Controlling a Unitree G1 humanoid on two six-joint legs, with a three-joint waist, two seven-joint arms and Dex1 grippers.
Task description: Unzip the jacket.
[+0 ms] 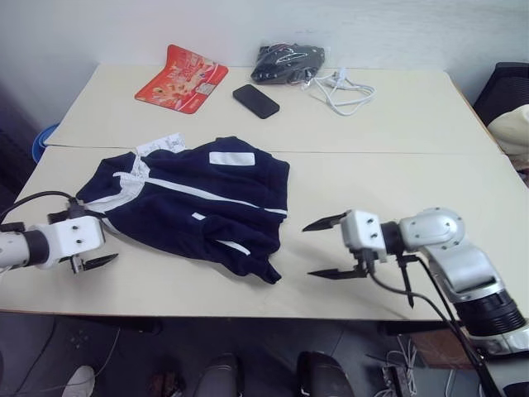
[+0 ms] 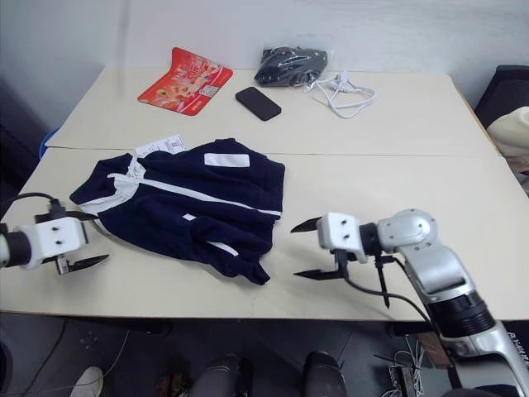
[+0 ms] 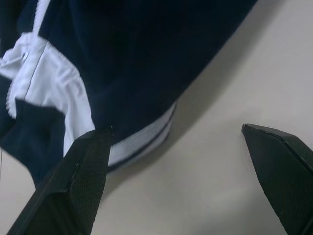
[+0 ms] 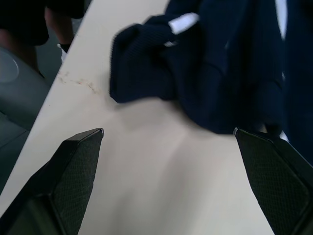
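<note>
The navy blue jacket [image 1: 198, 203] lies crumpled on the near table, with a white patch [image 1: 231, 158] on top and a paper tag [image 1: 161, 144] at its far left corner. A white zipper trim [image 1: 202, 195] runs across it. My left gripper [image 1: 92, 240] is open at the jacket's left edge, beside the white collar; in the left wrist view one finger [image 3: 80, 171] sits against the striped hem [image 3: 146, 139]. My right gripper [image 1: 307, 251] is open, pointing left, a short way right of the jacket's lower sleeve [image 4: 142, 63]. Nothing is between either pair of fingers.
On the far table lie a red packet [image 1: 182, 78], a black phone [image 1: 255, 101], a black bundle in a clear bag [image 1: 288, 62] and a white cable [image 1: 343, 91]. A seam [image 1: 372, 152] divides the two tables. A dark chair [image 1: 506, 91] stands at the right.
</note>
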